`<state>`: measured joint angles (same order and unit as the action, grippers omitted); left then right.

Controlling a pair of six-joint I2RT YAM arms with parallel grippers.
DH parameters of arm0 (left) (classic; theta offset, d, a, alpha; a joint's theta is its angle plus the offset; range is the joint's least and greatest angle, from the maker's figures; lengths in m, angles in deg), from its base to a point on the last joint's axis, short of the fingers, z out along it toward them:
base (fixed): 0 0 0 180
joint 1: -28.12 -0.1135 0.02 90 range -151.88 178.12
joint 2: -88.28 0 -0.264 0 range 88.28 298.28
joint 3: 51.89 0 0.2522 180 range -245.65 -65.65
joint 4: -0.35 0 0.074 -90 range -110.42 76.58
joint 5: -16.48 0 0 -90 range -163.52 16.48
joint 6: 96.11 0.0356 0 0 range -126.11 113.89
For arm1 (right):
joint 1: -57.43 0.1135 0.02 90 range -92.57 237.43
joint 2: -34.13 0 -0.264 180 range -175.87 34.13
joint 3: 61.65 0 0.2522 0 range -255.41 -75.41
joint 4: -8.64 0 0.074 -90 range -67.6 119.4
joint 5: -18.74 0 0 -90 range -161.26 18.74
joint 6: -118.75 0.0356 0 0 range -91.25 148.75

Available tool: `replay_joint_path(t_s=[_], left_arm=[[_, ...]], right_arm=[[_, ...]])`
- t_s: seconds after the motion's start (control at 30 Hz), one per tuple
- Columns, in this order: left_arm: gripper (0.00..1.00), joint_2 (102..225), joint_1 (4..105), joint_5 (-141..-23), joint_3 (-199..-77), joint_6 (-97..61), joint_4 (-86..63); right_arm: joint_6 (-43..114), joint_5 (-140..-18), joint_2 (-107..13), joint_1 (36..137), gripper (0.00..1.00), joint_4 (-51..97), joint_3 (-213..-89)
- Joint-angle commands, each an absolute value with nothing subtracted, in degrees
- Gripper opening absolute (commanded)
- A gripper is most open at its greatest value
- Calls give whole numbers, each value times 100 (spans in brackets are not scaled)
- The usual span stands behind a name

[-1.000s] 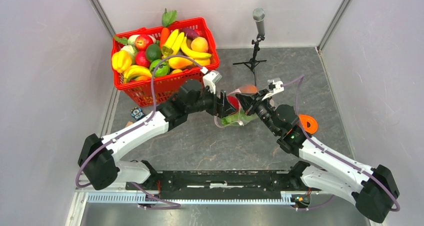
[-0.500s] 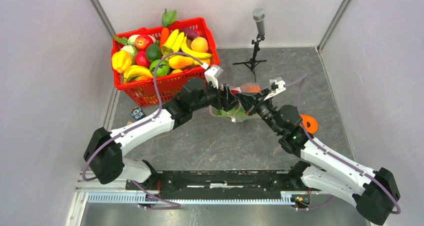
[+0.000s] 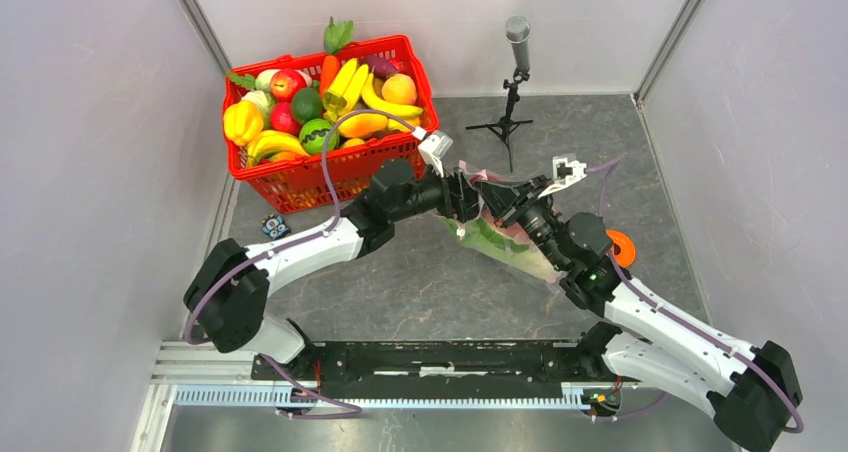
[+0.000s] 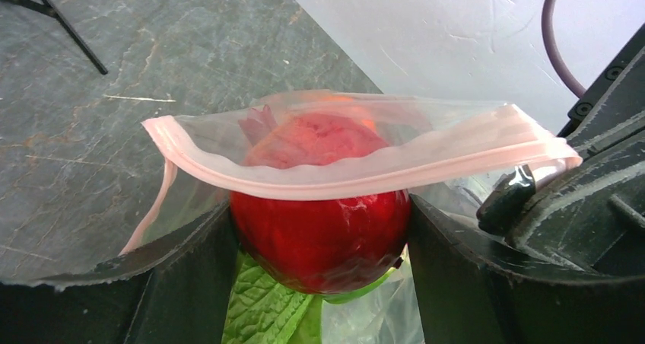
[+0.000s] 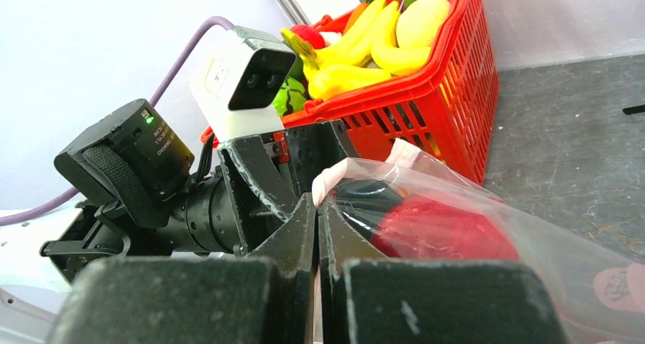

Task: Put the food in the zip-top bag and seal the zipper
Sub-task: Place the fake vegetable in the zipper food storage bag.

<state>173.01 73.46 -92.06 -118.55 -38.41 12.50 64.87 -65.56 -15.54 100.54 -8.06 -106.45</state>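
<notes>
Loading is the step in hand: the left hand (image 4: 318, 211) grips the small red fruit (image 4: 319, 241) between wide-set fingers, at the open mouth of the zip-top bag (image 3: 515, 252), which hangs above mid-table (image 3: 400, 282) with green cabbage (image 3: 488, 238) showing through it. The right hand (image 5: 318, 207), pinched narrow, holds the bag's rim by the zipper (image 4: 335, 186). Next, I judge, the fruit must go past the lip before it is released

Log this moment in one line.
left gripper: holds red fruit at bag mouth | right gripper: pinches bag edge | zipper: open
</notes>
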Motion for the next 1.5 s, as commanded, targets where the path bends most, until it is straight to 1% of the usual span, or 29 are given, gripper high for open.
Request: replay_joint_path(t_s=[0.0, 0.1, 0.17, 0.27, 0.3, 0.37, 0.4, 0.5, 0.57, 0.6, 0.63, 0.7, 0.8, 0.83, 0.9, 1.07, 1.1, 1.13, 1.23, 1.33, 1.47], left_arm=[[71, 17266, 7443, -9908, -12395, -3446, 1053], [79, 17116, 7437, -9947, -12283, -3347, 1039], [87, 17075, 7435, -10143, -12367, -3272, 874], [93, 17005, 7443, -10402, -12418, -3265, 797], [94, 16964, 7439, -10464, -12439, -3220, 715], [93, 16892, 7441, -10464, -12487, -3030, 410], [90, 16851, 7441, -10415, -12521, -2906, 249], [76, 16794, 7443, -10376, -12644, -2662, -338], [72, 16703, 7442, -10339, -12576, -2683, -408], [72, 16668, 7443, -10330, -12524, -2728, -359], [74, 16636, 7443, -10325, -12478, -2762, -289], [75, 16645, 7443, -10339, -12423, -2832, -155], [84, 16761, 7443, -10390, -12485, -2909, -102], [82, 16800, 7443, -10411, -12501, -2923, -87], [83, 16837, 7443, -10471, -12531, -2957, -42], [94, 16731, 7443, -10474, -12568, -2905, -49], [99, 16708, 7443, -10499, -12573, -2893, -73], [100, 16695, 7443, -10538, -12591, -2867, -120], [97, 16657, 7443, -10549, -12578, -2854, -191], [89, 16599, 7439, -10469, -12609, -2738, -459], [87, 16544, 7443, -10350, -12681, -2662, -658]], right_arm=[[6645, -6482, -1298, 10146, 2, -1271, -10615], [6619, -6141, -1101, 10146, 2, -1172, -10493], [6611, -5916, -995, 10138, 3, -1071, -10436], [6588, -5799, -917, 10107, 3, -919, -10398], [6596, -5793, -909, 10094, 3, -887, -10389], [6602, -5779, -898, 10077, 3, -843, -10380], [6611, -5772, -885, 10068, 3, -820, -10371], [6610, -5750, -862, 10032, 3, -808, -10364], [6606, -5770, -879, 10010, 4, -805, -10371], [6604, -5795, -889, 10002, 4, -821, -10371], [6611, -5828, -905, 9997, 4, -842, -10371], [6646, -5872, -939, 9988, 3, -869, -10379], [6663, -6006, -986, 9988, 3, -933, -10396], [6663, -6038, -1005, 9988, 3, -918, -10418], [6654, -6064, -1016, 9988, 3, -881, -10441], [6636, -6046, -980, 9979, 3, -863, -10434], [6632, -6036, -972, 9979, 3, -863, -10424], [6635, -6035, -980, 9979, 3, -867, -10424], [6636, -6034, -983, 9979, 3, -871, -10415], [6624, -6044, -1006, 9978, 3, -872, -10424], [6611, -6060, -1028, 9979, 3, -871, -10454]])
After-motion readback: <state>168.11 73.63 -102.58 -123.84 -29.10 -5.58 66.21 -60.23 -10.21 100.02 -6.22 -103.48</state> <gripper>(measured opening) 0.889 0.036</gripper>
